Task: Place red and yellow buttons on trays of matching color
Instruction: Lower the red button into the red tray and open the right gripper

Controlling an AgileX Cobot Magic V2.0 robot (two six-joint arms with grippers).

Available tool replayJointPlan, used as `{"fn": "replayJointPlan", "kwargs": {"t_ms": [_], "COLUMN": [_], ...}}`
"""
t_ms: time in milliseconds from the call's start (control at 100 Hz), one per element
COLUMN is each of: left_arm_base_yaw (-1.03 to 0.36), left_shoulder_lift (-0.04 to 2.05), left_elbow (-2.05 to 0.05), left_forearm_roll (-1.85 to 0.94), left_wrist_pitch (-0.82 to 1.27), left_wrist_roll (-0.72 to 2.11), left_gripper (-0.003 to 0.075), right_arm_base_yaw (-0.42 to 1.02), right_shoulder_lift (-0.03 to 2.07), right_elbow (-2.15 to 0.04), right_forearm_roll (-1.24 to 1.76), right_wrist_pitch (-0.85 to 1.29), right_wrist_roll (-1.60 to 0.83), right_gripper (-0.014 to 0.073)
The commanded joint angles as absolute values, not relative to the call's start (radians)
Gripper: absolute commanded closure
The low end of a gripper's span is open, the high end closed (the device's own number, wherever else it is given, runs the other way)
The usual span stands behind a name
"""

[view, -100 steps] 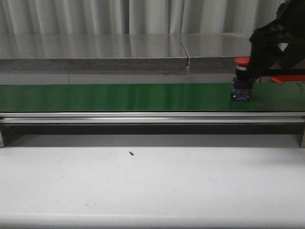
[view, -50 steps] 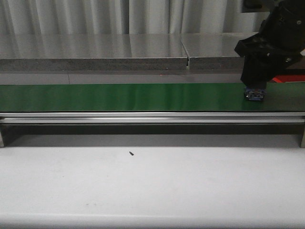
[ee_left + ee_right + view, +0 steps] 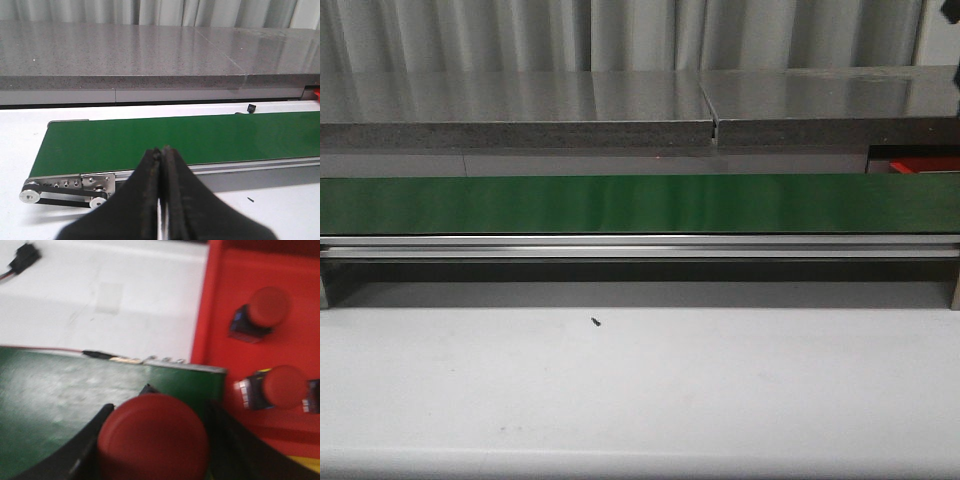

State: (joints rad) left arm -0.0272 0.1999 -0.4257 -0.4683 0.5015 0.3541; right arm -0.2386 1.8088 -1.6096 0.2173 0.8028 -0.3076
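Right claw (image 3: 152, 440) gripping red button (image 3: 153, 437), red tray (image 3: 270, 340) beside

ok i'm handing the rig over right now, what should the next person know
Right end effector: shut on a red button, held over the far-right end of the green belt, next to the red tray. It is out of the front view.
Left end effector: shut, empty, held up in front of the belt.
Done: two red buttons already sit in the red tray.
Left: set the held button in the red tray. No yellow button or other button shows on the belt now; only a yellow sliver shows at the frame edge.
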Motion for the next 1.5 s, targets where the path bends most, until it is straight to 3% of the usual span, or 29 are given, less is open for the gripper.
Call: {"fn": "replayJointPlan", "kwargs": {"t_ms": [0, 240, 700, 1490], "left_arm_base_yaw": [-0.034, -0.034, -0.034, -0.034], "left_shoulder_lift": [0.208, 0.208, 0.208, 0.208], "left_elbow": [-0.451, -0.451, -0.451, -0.451], "left_forearm_roll": [-0.487, -0.487, -0.487, -0.487], "left_wrist_pitch": [0.435, 0.435, 0.435, 0.435], "left_wrist_roll": [0.352, 0.352, 0.352, 0.352], "left_gripper": [0.0739, 0.0739, 0.0739, 0.0739], "right_arm_base_yaw": [-0.296, -0.394, -0.406, -0.426], "right_shoulder_lift": [1.790, 1.954, 2.296, 2.379], "right_elbow": [-1.692, -1.871, -2.274, -2.298], "right_forearm_roll": [0.225, 0.225, 0.220, 0.193], "right_wrist_pitch": [0.747, 0.747, 0.801, 0.786], "right_wrist_roll": [-0.305, -0.305, -0.304, -0.298], "right_gripper": [0.0473, 0.0473, 0.0473, 0.0473]}}
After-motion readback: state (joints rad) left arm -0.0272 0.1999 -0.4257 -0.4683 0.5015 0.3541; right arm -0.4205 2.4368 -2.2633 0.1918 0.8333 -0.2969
